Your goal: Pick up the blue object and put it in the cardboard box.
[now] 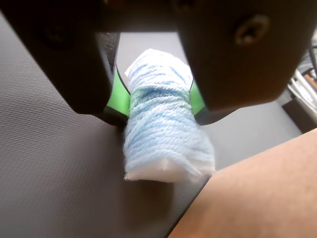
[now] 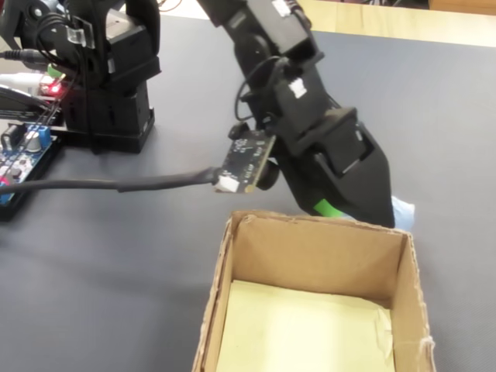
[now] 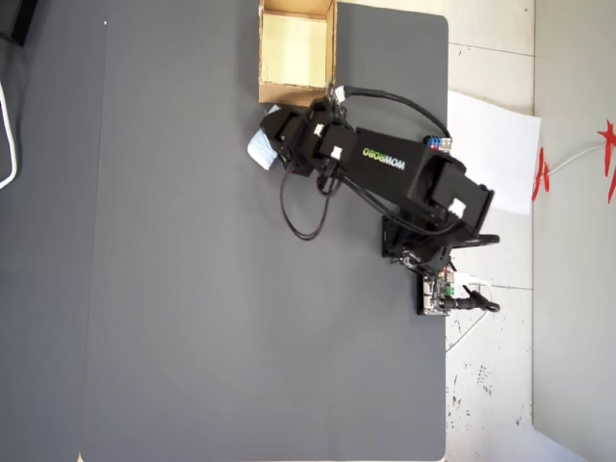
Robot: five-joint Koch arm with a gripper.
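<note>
Dark grey mat (image 3: 192, 289), gripper (image 1: 159, 101) clenched on the blue object (image 1: 161, 129), just beside the cardboard box (image 2: 403, 263) wall.

Cardboard box (image 3: 295, 93): on the table (image 3: 192, 289), at its top edge in the overhead view, nearer the right corner.
Blue object (image 1: 161, 124): between the two jaws of the pincer (image 1: 159, 103), just below the box's lower left corner in the overhead view, outside the box.
Arm base (image 3: 433, 245): at the table's right edge, well apart from the box.
Paper sheet (image 3: 500, 144): right of the table, beside the arm base.
</note>
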